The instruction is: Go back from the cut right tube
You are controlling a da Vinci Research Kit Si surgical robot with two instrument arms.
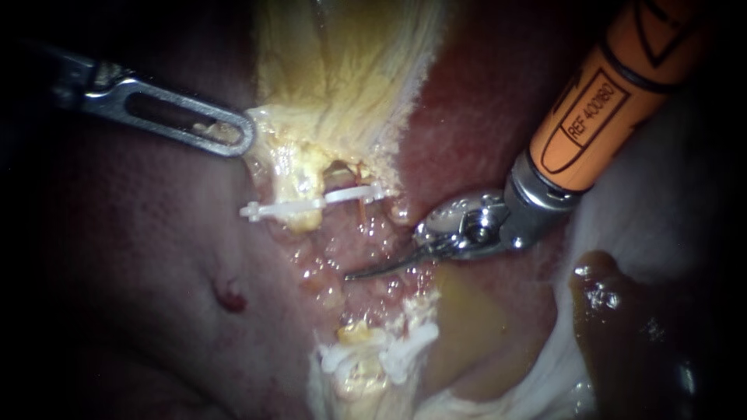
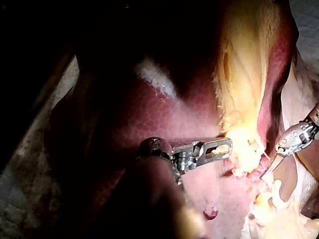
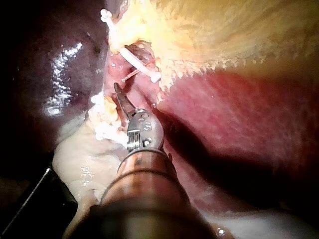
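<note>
The pale yellow gallbladder (image 1: 342,70) hangs above a raw gap where a tube is cut through. One white clip (image 1: 284,208) and a second (image 1: 354,193) sit on the upper stump; more white clips (image 1: 405,350) sit on the lower stump (image 1: 354,333). My right instrument (image 1: 366,272), with an orange shaft, has thin curved blades lying together; the tip lies in the gap between the stumps, touching nothing I can make out. From the right wrist (image 3: 119,94) it points at the upper clips (image 3: 142,67). My left instrument (image 1: 237,134) has its slotted jaws shut on the gallbladder's edge (image 2: 239,144).
Dark red liver (image 1: 140,257) fills the left side, with a small bleeding spot (image 1: 231,299). Brown fluid (image 1: 622,319) pools at the lower right on white cloth (image 1: 669,194). Bubbly wet tissue (image 1: 366,233) lines the gap.
</note>
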